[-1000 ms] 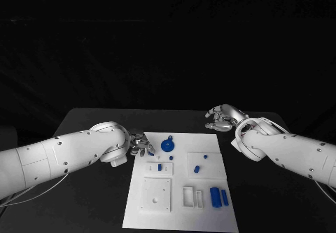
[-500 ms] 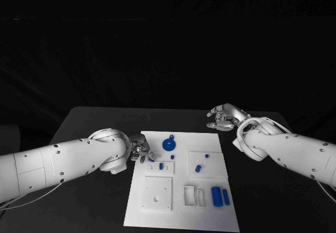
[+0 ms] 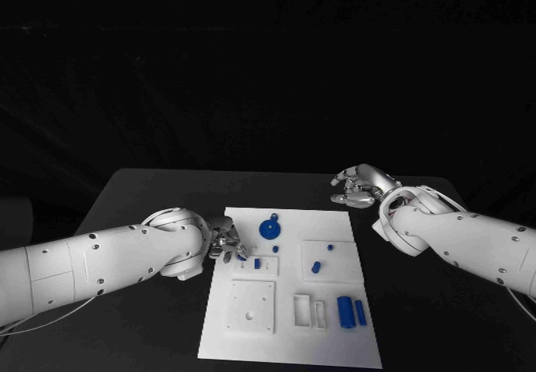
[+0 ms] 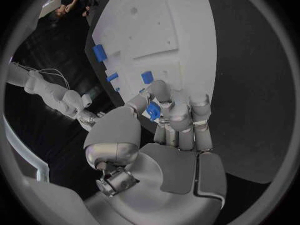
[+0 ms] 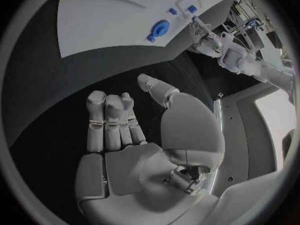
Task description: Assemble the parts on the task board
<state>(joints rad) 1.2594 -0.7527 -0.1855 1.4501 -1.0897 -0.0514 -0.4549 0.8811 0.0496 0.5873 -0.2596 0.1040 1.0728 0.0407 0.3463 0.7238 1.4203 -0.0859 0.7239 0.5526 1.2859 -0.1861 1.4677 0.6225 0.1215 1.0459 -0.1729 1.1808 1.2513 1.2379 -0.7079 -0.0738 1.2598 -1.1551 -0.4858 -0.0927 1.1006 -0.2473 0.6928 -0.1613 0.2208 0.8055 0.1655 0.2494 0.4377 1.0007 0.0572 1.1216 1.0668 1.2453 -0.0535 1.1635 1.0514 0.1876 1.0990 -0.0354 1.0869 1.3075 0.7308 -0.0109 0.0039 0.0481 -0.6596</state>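
Left hand [image 3: 224, 241] at board [image 3: 335, 341] left edge, thumb and fingers pinching small blue part [image 4: 153, 110] just above board. Right hand [image 3: 359, 187] off board's far right corner, over table [image 3: 146, 194], fingers loosely apart, holding nothing.

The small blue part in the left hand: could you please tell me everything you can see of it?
The small blue part looks like a short, blocky, matte plastic piece. The silver left hand pinches it between thumb and fingers, which hide much of it, so its full shape cannot be told. It is held just above the white task board, near the board's left edge, beside a small oblong plate holding another blue piece.
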